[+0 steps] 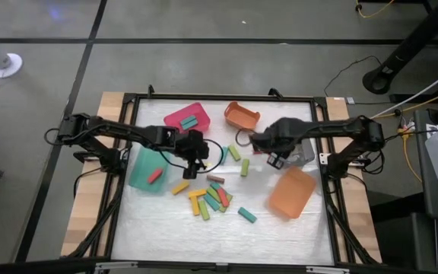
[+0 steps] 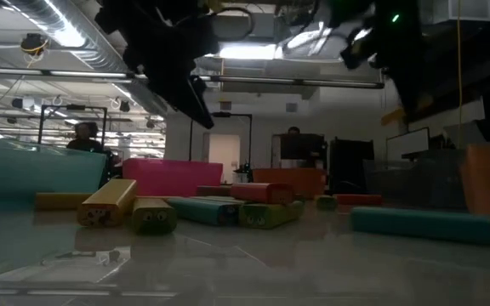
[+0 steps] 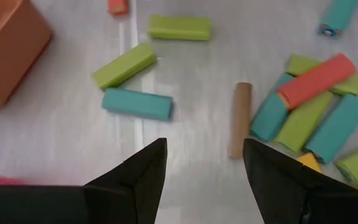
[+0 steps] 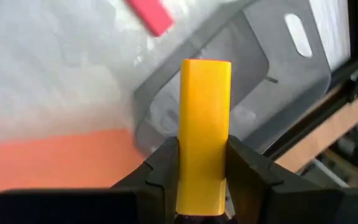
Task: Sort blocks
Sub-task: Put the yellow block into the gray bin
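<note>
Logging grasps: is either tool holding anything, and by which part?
Right tool grips a yellow block by its lower end. Left tool is open, empty.

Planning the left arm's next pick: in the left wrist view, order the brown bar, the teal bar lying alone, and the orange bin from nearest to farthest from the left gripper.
From the open left gripper:
1. Brown bar, just ahead beside one finger.
2. Lone teal bar, toward the other finger, only slightly farther.
3. Orange bin, off at the edge.

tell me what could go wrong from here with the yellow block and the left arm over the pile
The right gripper pinches the yellow block only at its lower end, so it could pivot or slip before reaching a bin. The open left gripper hangs near the brown block, which lies beside the packed pile; closing could nudge neighbours.
</note>
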Tool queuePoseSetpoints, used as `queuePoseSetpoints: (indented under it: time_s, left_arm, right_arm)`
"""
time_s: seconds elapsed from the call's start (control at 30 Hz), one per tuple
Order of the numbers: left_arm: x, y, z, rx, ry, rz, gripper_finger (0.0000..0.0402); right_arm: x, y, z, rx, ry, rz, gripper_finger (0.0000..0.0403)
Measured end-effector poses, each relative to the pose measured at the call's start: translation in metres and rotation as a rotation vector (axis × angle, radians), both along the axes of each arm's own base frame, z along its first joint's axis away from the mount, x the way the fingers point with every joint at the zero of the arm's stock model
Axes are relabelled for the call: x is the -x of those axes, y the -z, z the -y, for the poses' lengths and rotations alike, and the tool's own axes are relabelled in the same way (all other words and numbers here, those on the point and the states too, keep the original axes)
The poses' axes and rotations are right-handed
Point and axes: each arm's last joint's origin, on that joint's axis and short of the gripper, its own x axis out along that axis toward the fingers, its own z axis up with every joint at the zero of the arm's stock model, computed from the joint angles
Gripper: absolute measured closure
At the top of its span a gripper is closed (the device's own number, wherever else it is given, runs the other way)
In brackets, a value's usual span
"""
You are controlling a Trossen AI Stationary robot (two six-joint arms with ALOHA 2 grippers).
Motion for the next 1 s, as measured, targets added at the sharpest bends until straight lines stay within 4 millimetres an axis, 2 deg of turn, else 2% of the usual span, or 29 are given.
queuePoseSetpoints:
  time_s: [0.23,0.43,0.57,0.77,0.9,1.0]
  left_arm:
    - [0.001,0.0,-0.015,0.109,-0.188,0.004,0.0202]
    - [0.002,0.0,-0.02,0.213,-0.333,0.012,0.0202]
    - [0.002,0.0,-0.02,0.253,-0.381,0.016,0.0202]
    - [0.002,0.0,-0.02,0.295,-0.433,0.022,0.0201]
    - [0.001,0.0,-0.02,0.292,-0.43,0.028,0.0202]
    - [0.001,0.0,-0.02,0.314,-0.457,0.029,0.0201]
  right_arm:
    - [0.02,-0.008,-0.042,0.006,-0.226,0.024,0.0294]
    - [0.032,-0.012,-0.062,0.004,-0.319,0.043,0.0294]
    - [0.041,-0.019,-0.069,-0.028,-0.304,0.086,0.0294]
    - [0.058,-0.047,-0.065,-0.075,-0.282,0.217,0.0294]
    - [0.074,-0.062,-0.049,0.001,-0.274,0.306,0.0294]
    - [0.086,-0.066,-0.033,0.101,-0.247,0.335,0.0294]
